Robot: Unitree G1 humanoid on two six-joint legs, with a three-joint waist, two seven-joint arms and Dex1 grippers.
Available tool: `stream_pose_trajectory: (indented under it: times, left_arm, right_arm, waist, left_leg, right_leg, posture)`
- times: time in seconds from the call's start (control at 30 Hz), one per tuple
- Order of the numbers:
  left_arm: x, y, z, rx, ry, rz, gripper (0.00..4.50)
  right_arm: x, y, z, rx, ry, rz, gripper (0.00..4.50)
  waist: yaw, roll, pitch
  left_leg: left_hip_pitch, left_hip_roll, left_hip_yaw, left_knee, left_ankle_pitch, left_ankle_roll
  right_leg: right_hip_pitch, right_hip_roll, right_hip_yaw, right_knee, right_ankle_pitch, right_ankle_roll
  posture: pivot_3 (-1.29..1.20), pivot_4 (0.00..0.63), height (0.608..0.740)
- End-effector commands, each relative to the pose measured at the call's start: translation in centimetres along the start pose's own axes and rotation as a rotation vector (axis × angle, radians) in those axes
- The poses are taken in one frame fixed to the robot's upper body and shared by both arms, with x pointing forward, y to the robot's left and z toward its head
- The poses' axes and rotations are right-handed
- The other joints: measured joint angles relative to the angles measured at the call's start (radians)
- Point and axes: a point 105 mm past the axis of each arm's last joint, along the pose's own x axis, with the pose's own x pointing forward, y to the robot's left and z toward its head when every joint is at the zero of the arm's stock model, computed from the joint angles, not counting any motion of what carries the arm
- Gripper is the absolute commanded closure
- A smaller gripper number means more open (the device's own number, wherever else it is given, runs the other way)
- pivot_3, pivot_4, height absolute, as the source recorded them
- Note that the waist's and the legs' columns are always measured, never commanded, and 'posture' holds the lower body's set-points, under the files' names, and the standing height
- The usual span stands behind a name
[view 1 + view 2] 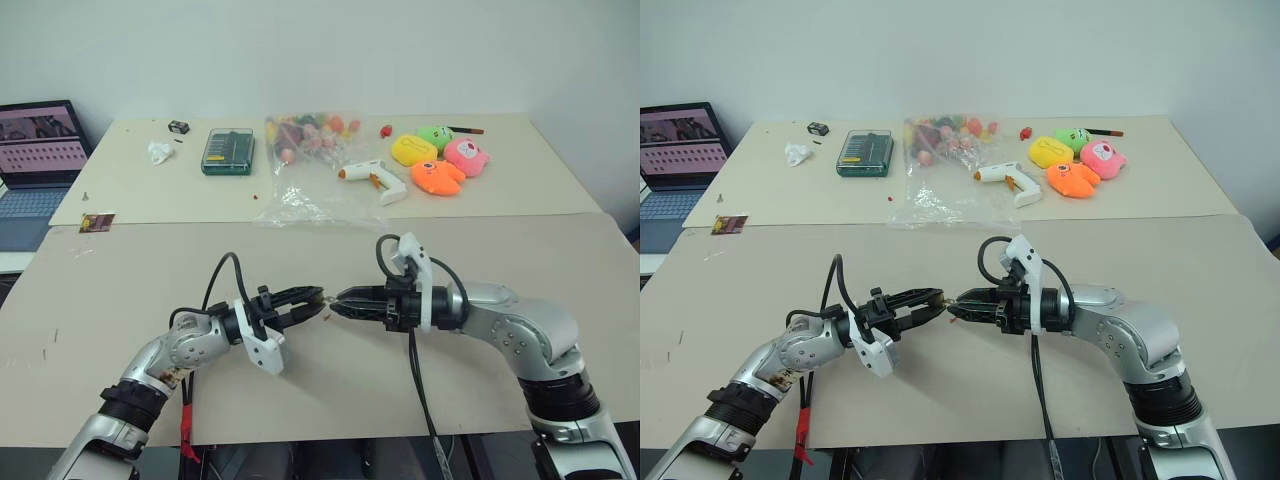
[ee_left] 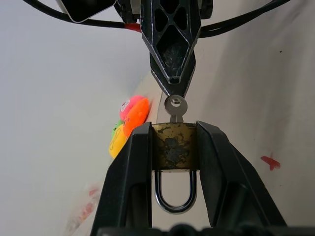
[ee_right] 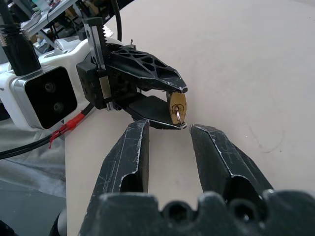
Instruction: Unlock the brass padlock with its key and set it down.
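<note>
The brass padlock (image 2: 171, 146) is yellow-gold mottled with dark tarnish, its shackle bright silver. The key (image 2: 175, 106) just beside it is silver. Beyond the padlock, on the beige table (image 1: 500, 270), lie plush toys (image 1: 440, 160) in yellow, green, pink and orange. A white glue gun (image 1: 375, 177) with an orange tip lies beside them, and a dark green screwdriver case (image 1: 228, 151) farther along.

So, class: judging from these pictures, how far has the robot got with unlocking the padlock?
Done: the left gripper clamps the padlock by its body, and the key sits in the keyhole. In hand: the right gripper faces the key with its fingers apart, not yet gripping it. Left: grip and turn the key, since the shackle still looks closed, then set the padlock on the table.
</note>
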Motion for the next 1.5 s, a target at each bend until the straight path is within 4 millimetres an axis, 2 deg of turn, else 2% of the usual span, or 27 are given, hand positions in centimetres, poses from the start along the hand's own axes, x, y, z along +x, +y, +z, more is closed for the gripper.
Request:
stream_pose_trajectory:
  times: [0.03,0.33,0.47,0.5,0.57,0.83,0.97,1.13,1.33,1.5]
  left_arm:
    - [0.1,1.3,0.2,0.018,-0.02,0.049,3.71]
    - [0.2,1.3,0.1,0.017,-0.021,0.05,3.71]
    - [0.3,1.4,0.1,0.016,-0.021,0.052,3.71]
    - [0.3,1.4,0.2,0.016,-0.022,0.053,3.71]
    - [0.3,1.4,0.2,0.017,-0.023,0.053,3.71]
    - [0.3,2.0,0.3,0.069,-0.025,0.068,3.71]
    - [0.3,3.0,1.1,0.228,-0.076,0.088,3.71]
    - [0.7,4.0,2.2,0.338,-0.134,0.11,3.71]
    - [1.0,4.7,2.8,0.413,-0.137,0.141,3.71]
    - [1.1,5.0,2.5,0.375,-0.109,0.163,3.71]
  right_arm:
    - [0.4,0.3,1.1,-0.054,-0.037,0.009,2.76]
    - [0.7,0.1,1.5,-0.052,-0.047,0.01,2.76]
    - [0.8,0.0,1.5,-0.05,-0.048,0.012,3.66]
    - [0.9,0.0,1.5,-0.049,-0.048,0.014,4.19]
    - [0.9,0.0,1.5,-0.046,-0.049,0.017,4.44]
    - [1.2,0.2,1.1,-0.015,-0.036,0.028,4.44]
    - [1.4,0.3,1.0,0.125,-0.04,0.04,4.44]
    - [1.5,-0.8,2.9,0.331,-0.112,0.014,4.44]
    - [1.3,-1.3,3.3,0.485,-0.142,0.011,4.44]
    - [1.2,-1.3,2.7,0.438,-0.092,-0.045,4.44]
  waist:
    - [0.0,0.0,0.0]
    - [-0.001,0.0,0.0]
    - [0.0,0.0,0.0]
    - [0.0,0.0,0.0]
    - [0.0,0.0,0.0]
    - [-0.001,0.0,0.0]
    - [0.0,0.0,0.0]
    - [-0.002,0.0,0.0]
    - [-0.003,0.001,0.0]
    - [-0.004,0.001,0.0]
  left_leg:
    - [0.0,0.0,0.0,0.0,0.0,0.0]
    - [0.0,0.0,0.0,0.0,0.0,0.0]
    - [0.0,0.0,0.0,0.0,0.0,0.0]
    - [0.0,0.0,0.0,0.0,0.0,0.0]
    - [0.0,0.0,0.0,0.0,0.0,0.0]
    - [0.0,0.0,0.0,0.0,0.0,0.0]
    - [0.0,0.0,0.0,0.0,0.0,0.0]
    - [0.0,0.0,0.0,0.0,0.0,-0.001]
    - [0.0,0.0,0.0,-0.001,0.0,0.0]
    - [-0.001,0.0,0.0,-0.001,0.0,0.0]
  right_leg:
    - [0.0,0.0,0.0,0.0,0.0,0.0]
    - [0.0,0.0,0.0,0.0,0.0,0.0]
    - [0.0,0.0,0.0,0.0,0.0,0.0]
    - [0.0,0.0,0.0,0.0,0.0,0.0]
    - [0.0,0.0,0.0,0.0,0.0,0.0]
    - [0.0,0.0,0.0,0.0,0.0,0.0]
    - [0.0,0.0,0.0,0.0,0.0,0.0]
    - [0.0,0.0,0.001,0.0,0.001,-0.001]
    - [-0.002,0.0,0.001,0.001,0.001,-0.001]
    - [-0.002,0.0,0.001,0.002,0.001,0.0]
  posture:
    - [0.0,0.15,0.74]
    - [0.0,0.15,0.74]
    - [0.0,0.15,0.74]
    - [0.0,0.15,0.74]
    - [0.0,0.15,0.74]
    - [0.0,0.15,0.74]
    - [0.0,0.15,0.74]
    - [0.0,0.15,0.74]
    - [0.0,0.15,0.74]
    - [0.0,0.15,0.74]
